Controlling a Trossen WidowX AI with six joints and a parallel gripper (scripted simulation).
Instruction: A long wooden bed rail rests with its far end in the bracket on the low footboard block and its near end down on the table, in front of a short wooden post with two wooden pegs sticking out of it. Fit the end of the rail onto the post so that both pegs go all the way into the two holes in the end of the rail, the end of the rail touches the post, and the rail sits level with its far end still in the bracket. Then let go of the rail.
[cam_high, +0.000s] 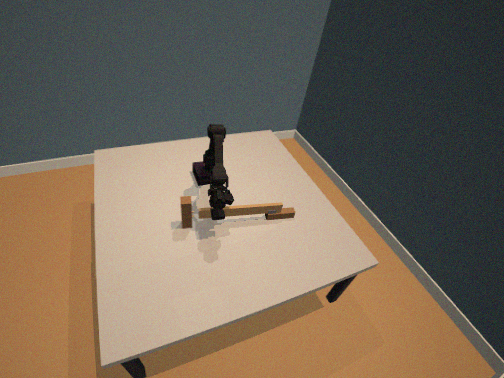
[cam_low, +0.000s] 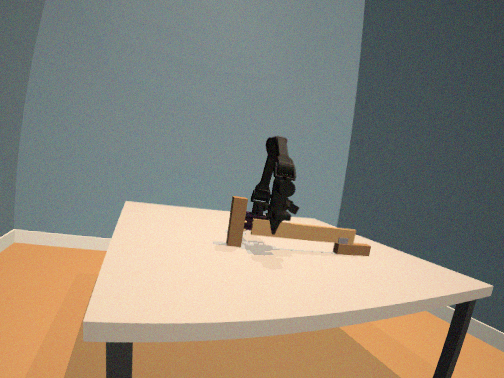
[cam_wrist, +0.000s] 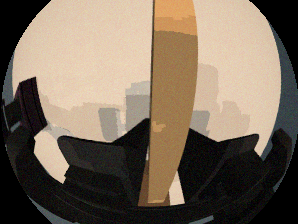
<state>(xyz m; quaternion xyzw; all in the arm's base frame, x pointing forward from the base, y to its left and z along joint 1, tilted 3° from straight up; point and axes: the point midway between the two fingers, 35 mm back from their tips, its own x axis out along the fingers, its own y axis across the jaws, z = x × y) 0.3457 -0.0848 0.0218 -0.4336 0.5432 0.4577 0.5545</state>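
Note:
The wooden rail (cam_high: 250, 209) (cam_low: 310, 232) (cam_wrist: 175, 65) is held off the table near its left end and looks close to level. My gripper (cam_high: 217, 214) (cam_low: 274, 230) (cam_wrist: 158, 123) is shut on it, one finger on each side. The upright post (cam_high: 186, 212) (cam_low: 237, 221) (cam_wrist: 144, 192) stands just left of the rail's end, with a small gap between them. The pegs and the holes cannot be made out. The rail's far end is over the footboard block (cam_high: 285, 214) (cam_low: 356, 250), at the small grey bracket (cam_low: 343, 240). How deep it sits there is unclear.
The pale table (cam_high: 225, 290) (cam_low: 280, 290) carries the post, the block and the arm. The arm's dark base (cam_high: 201, 173) stands behind the rail. The arm reaches over the rail close to the post.

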